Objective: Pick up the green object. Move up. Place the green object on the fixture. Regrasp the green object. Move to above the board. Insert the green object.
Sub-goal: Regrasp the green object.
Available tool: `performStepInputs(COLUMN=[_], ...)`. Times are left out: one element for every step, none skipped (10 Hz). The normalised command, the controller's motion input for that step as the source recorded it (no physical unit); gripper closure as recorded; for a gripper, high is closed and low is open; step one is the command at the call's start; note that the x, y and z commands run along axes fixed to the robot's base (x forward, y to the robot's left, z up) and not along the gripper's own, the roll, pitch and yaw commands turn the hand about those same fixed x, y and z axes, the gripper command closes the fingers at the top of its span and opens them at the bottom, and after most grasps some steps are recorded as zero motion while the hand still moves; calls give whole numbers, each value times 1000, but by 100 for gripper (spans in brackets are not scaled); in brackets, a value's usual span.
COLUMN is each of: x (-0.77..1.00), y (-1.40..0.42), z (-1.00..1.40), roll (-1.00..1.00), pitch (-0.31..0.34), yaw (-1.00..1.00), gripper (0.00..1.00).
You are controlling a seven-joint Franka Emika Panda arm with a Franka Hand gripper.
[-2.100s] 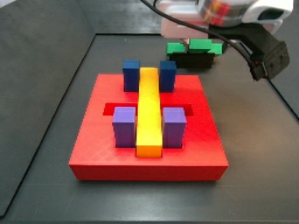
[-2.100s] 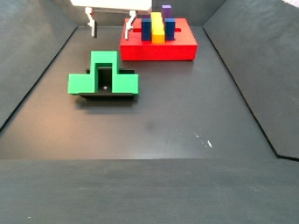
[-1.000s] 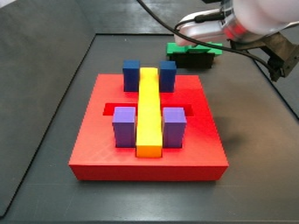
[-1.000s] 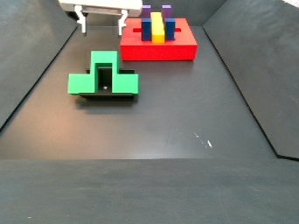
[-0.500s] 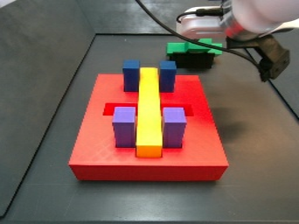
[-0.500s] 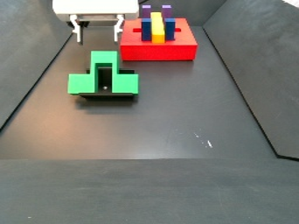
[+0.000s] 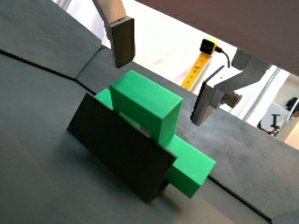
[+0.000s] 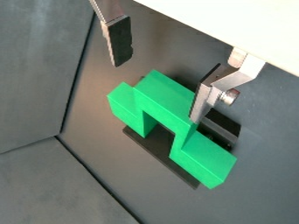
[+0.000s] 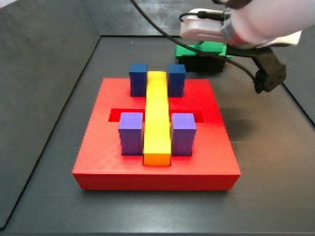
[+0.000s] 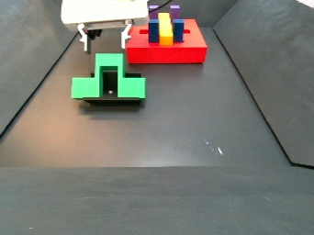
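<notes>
Green object (image 10: pixel 108 81) is seated on the dark fixture (image 7: pixel 117 153), on the floor left of the red board (image 10: pixel 168 50) in a side view. Gripper (image 8: pixel 158 66) is held above it, fingers (image 8: pixel 118 39) spread wide, nothing gripped. Blue, purple and yellow blocks (image 9: pixel 157 103) are seen on the board.

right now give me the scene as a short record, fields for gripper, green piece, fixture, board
gripper: open, above the green piece, fingers either side of its raised block, not touching
green piece: resting on the fixture, not held
fixture: dark, on the floor, under the green piece
board: red, carrying blue, purple and yellow blocks, apart from the gripper
</notes>
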Motion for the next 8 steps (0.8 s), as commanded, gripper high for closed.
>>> performStepInputs(x=[-100, -131, -154, -37, 0, 0, 0, 0], y=[111, 151, 163, 177, 194, 186, 171, 146], z=[-203, -177, -180, -117, -120, -129, -103, -140], roll=[57, 0, 0, -34, -83, -114, -143, -106], pitch=[49, 31, 11, 0, 0, 0, 0, 0], yaw=[-134, -126, -129, -89, -49, -40, -43, -43], gripper=[0, 0, 0, 0, 0, 0, 0, 0])
